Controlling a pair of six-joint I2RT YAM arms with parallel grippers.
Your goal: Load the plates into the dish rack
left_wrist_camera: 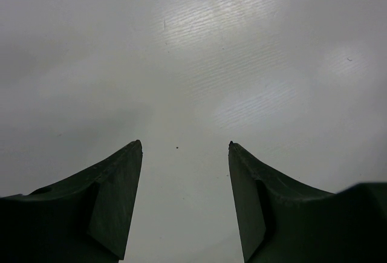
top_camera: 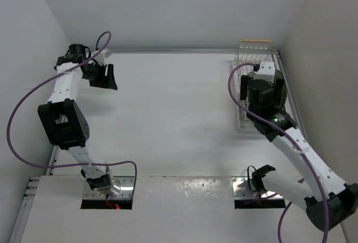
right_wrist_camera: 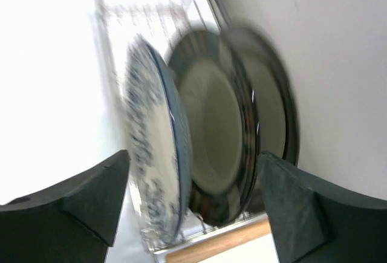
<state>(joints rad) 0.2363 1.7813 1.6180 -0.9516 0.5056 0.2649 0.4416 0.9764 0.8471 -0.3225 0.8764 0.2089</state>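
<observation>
Right tool [right_wrist_camera: 193, 154] wide, empty; left tool [left_wrist_camera: 185, 143] same. White blue-floral round plate [right_wrist_camera: 151, 154] stands upright in white wire dish rack [right_wrist_camera: 221, 243]. Imo pull straight back, don't clip its rim.

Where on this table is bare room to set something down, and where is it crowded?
Free: the bare tabletop between the left gripper and the dish rack. Crowded: the far right corner, where three plates stand on edge in the rack under the right gripper.

The right arm [top_camera: 263, 95] hangs over the dish rack [top_camera: 245, 60]; the left tool [top_camera: 103, 79] hovers above the table [top_camera: 179, 103].
</observation>
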